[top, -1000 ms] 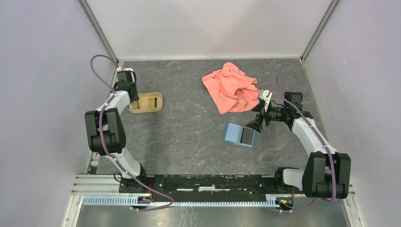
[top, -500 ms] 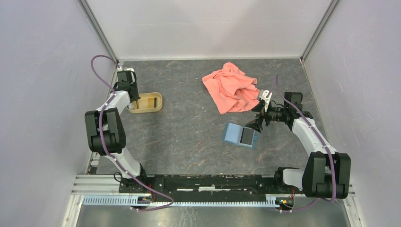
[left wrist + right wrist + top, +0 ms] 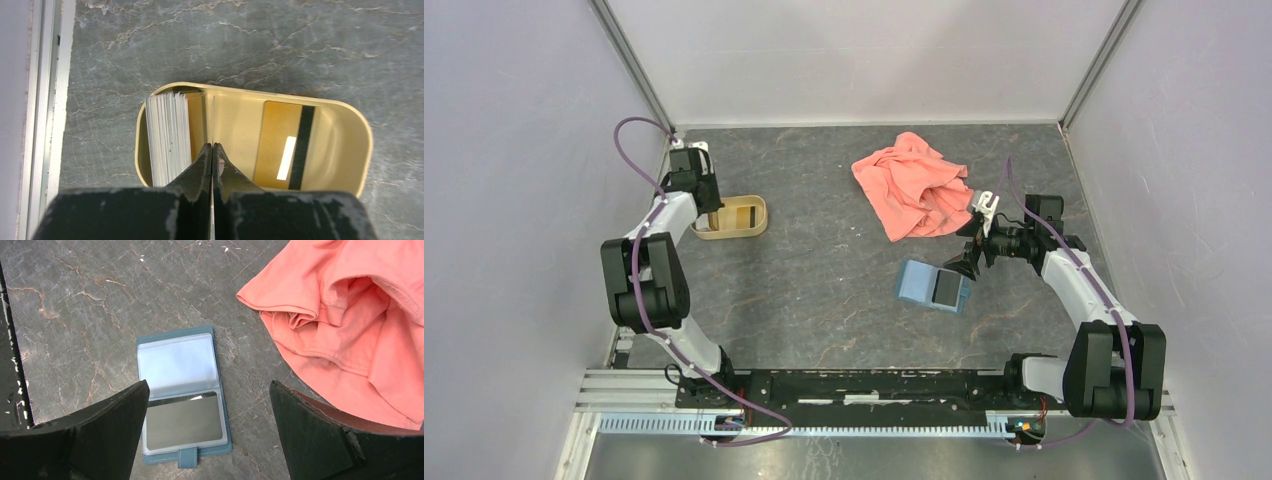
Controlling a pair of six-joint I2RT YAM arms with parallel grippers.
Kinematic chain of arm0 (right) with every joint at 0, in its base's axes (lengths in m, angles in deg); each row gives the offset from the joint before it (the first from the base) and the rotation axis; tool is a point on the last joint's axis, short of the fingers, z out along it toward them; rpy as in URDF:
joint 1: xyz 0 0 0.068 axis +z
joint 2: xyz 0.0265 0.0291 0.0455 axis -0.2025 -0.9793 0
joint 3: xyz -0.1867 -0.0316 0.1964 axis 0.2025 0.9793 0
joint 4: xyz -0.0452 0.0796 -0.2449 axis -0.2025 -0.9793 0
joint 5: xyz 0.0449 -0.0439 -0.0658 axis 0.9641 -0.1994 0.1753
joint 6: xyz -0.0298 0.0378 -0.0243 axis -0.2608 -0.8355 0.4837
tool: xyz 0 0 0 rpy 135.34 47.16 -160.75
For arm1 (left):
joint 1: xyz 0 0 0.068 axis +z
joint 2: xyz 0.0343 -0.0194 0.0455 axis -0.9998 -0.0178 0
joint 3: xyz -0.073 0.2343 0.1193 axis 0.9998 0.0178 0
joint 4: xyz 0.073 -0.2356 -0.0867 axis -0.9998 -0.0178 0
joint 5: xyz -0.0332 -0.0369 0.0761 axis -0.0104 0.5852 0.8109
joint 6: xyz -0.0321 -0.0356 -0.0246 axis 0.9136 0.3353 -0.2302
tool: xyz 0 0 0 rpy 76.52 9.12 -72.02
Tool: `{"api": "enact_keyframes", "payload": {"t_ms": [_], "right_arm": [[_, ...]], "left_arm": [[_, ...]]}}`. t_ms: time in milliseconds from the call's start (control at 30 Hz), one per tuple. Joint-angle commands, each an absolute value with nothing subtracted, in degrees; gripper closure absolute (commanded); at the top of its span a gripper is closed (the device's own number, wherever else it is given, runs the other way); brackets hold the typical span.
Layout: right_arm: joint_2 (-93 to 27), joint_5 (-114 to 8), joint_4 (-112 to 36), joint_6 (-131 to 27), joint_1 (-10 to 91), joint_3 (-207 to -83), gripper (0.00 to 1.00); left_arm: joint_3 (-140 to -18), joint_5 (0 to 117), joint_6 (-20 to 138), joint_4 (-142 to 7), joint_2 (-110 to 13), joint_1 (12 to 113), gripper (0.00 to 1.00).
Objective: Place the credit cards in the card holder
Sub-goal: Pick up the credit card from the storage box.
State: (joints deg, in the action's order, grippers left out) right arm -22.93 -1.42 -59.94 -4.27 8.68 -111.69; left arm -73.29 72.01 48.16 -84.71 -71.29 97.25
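The card holder (image 3: 934, 286) lay open and flat on the bench (image 3: 824, 300), toward 4 o'clock from the middle and well apart from the tan tray (image 3: 742, 216) out at 10 o'clock. The right jaws hung spread wide above it, touching nothing. In the right wrist view its clear pockets faced up, with the closing tab at its 6 o'clock edge. Seen from the top camera, the pink cloth (image 3: 914, 185) sat crumpled at the holder's 12 o'clock, near but apart.

The left jaws were just above the tray, pinched almost shut on a thin pale sliver, apparently an edge-on card (image 3: 212, 120). At its 9 o'clock a stack of cards (image 3: 169, 135) stood on edge against the tray wall. At its 3 o'clock one flat card (image 3: 282, 145) lay on the tray floor — orange-gold, dark stripe along its 3 o'clock side.
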Motion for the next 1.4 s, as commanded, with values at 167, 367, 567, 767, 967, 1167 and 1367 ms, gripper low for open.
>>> {"api": "enact_keyframes", "payload": {"t_ms": [167,367,567,767,967,1167,1367], "right_arm": [[-22.0,-2.6,-61.2,-2.5,8.7,-113.6,0.02],[-21.1,-0.2,-60.9,-3.1,8.7,-113.3,0.02],[-21.8,14.5,-54.9,-13.1,9.1,-110.4,0.02],[-20.9,14.9,-40.4,-28.3,14.2,-107.2,0.02],[-19.4,12.9,-21.4,-49.6,15.5,-102.2,0.02],[-19.7,10.6,-13.3,-61.1,15.5,-100.7,0.02],[-20.5,9.3,-11.1,-65.9,15.5,-100.4,0.04]], "left_arm": [[-72.3,51.8,56.6,-85.4,-57.0,97.4,0.98],[-57.8,24.3,74.6,-67.5,-47.9,96.9,0.98],[-45.1,20.6,91.1,-39.6,-44.8,85.1,0.98],[-41.2,31.1,94.2,-21.4,-48.4,66.5,0.98],[-39.7,36.5,104.8,1.4,-59.2,58.1,0.98],[-42.0,38.6,110.7,14.0,-68.8,53.6,0.98],[-43.6,39.9,114.7,20.1,-75.1,51.3,0.98]]}}
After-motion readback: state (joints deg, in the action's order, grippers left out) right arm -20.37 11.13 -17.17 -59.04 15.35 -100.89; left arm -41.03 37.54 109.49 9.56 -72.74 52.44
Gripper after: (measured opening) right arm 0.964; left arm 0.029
